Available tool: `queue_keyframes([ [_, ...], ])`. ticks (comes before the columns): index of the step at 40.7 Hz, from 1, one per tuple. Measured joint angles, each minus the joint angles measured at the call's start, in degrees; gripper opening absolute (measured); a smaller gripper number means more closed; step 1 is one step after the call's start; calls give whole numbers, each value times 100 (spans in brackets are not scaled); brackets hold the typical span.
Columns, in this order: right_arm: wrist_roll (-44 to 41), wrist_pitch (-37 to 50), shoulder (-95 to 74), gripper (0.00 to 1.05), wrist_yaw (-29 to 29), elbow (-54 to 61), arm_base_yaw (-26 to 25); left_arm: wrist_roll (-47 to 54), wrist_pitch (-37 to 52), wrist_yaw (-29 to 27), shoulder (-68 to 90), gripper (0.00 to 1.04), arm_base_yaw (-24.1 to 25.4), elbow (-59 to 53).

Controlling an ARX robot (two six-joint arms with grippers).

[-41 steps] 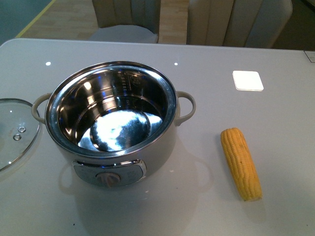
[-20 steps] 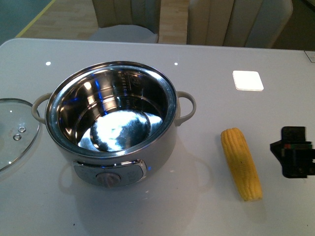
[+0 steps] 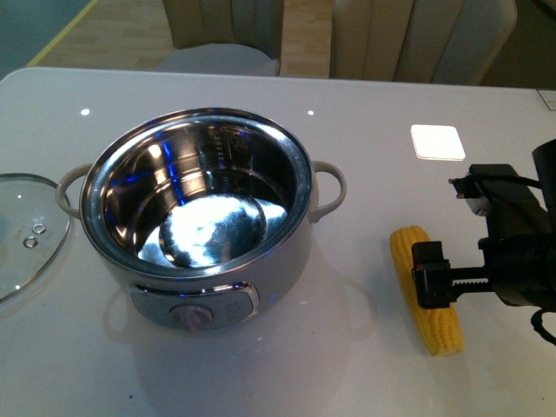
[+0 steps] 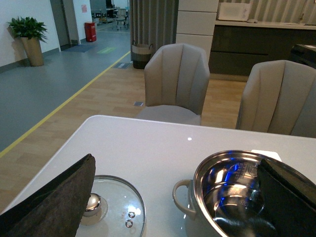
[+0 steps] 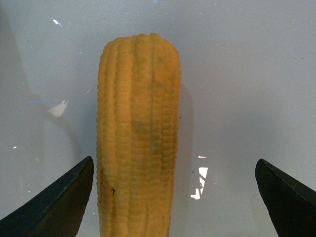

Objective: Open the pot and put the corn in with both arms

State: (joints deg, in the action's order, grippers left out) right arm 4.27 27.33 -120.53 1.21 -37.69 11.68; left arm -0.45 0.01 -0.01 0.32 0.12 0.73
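Fingers (image 5: 54, 207) of the right gripper (image 5: 173, 197) stand wide apart, one on each side of the corn (image 5: 138, 138), with clear gaps between cob and pads; nothing is clamped. In the right wrist view the cob runs lengthwise between them and sits nearer to one finger than to the other. In the front view the right gripper (image 3: 460, 278) hangs over the middle of the corn (image 3: 408, 256). One black finger (image 3: 432, 276) crosses the cob, and the other is hidden under the arm's dark housing. The cob lies flat on the pale surface (image 3: 365, 130), its ends showing beyond and short of that finger.

To the left of these fingers, well apart from them, stands the pot (image 3: 291, 252). It is open, its shiny steel inside bare, with the control dial facing the camera. Farther left again the glass lid (image 3: 26, 234) lies on the surface just beside the pot's loop handle. Beyond the right fingers lies a small white square (image 3: 437, 142).

The left gripper (image 4: 168, 197) also has its fingers (image 4: 49, 202) spread wide and holds nothing. The lid (image 4: 116, 202), knob (image 4: 91, 203) up, lies close by one finger, and the pot (image 4: 202, 168) lies by the other. Two beige chairs (image 4: 177, 74) stand past the surface's far edge.
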Motion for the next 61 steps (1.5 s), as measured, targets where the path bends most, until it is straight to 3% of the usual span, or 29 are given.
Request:
queue_keyframes([
  [18, -177, -203, -1054, 95, 85, -833, 234, 0, 0, 0, 0, 98, 0, 0],
  [33, -201, -157, -1021, 47, 85, -769, 256, 0, 0, 0, 0, 98, 0, 0],
  [41, -98, -118, -632, 33, -105, -492, 205, 0, 0, 0, 0, 98, 0, 0],
  [54, 627, -304, 1014, 34, -938, -203, -33, 0, 0, 0, 0, 98, 0, 0],
  [61, 1086, -713, 1556, 40, -1261, -837, 63, 0, 0, 0, 0, 98, 0, 0],
])
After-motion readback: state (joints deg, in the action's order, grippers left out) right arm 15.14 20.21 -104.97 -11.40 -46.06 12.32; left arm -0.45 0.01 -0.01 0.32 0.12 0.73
